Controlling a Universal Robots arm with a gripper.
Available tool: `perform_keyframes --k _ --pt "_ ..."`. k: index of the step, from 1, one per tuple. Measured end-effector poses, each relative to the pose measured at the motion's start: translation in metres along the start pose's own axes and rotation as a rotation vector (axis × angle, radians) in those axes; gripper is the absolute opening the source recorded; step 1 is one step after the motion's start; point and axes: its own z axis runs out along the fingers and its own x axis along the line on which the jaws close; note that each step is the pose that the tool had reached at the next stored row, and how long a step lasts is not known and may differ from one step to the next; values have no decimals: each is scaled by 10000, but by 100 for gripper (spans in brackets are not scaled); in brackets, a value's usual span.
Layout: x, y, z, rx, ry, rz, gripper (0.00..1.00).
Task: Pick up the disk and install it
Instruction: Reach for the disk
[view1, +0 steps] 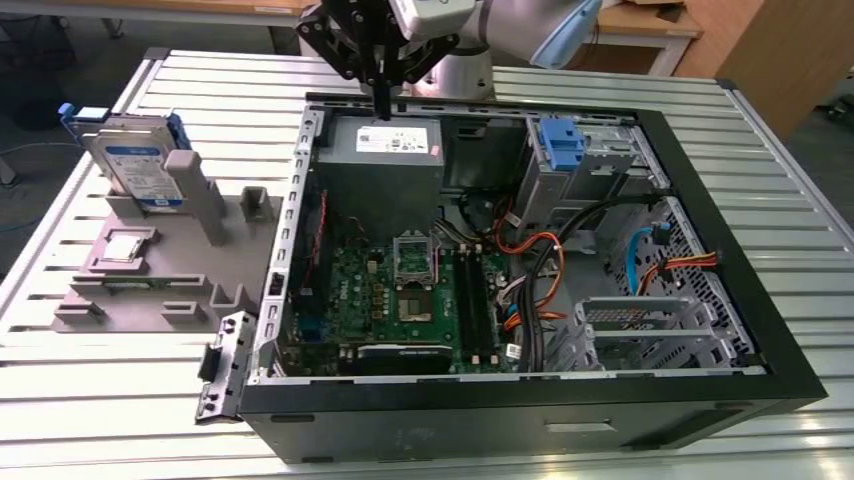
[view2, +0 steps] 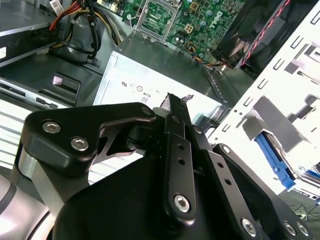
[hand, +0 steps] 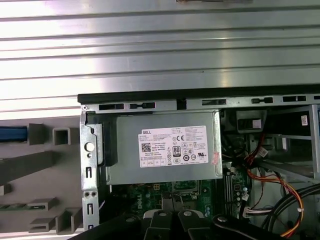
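Bench (view1: 80, 420) of ribbed aluminium slats carries an open black tower computer case (view1: 534, 410), lying on its side with its inside facing up. Within the case, nearest its front wall, a grey perforated metal drive cage (view1: 634, 325) sits toward the exterior view's right, and a green motherboard (view1: 400, 290) lies beside it at the middle. Outside the case, just off its wall on the exterior view's left, stands a grey plastic parts fixture (view1: 160, 270) with a small square silver chip (view1: 120, 248) lying flat on it. At the far end of that fixture stands the disk (view1: 140, 165), a flat silver hard drive with a white-and-blue label and blue rails, upright on its edge and well apart from the gripper. At the far end of the case lies a grey metal power supply box (view1: 380, 150) with a white label. The black gripper (view1: 383, 105) hangs just above that box with its fingers pressed together, holding nothing; the second wrist view shows the gripper (view2: 172, 100) over the same box.
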Motion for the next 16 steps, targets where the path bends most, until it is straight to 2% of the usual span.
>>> perform_keyframes --k 16 --pt "67 -5 -2 0 0 -1 10"
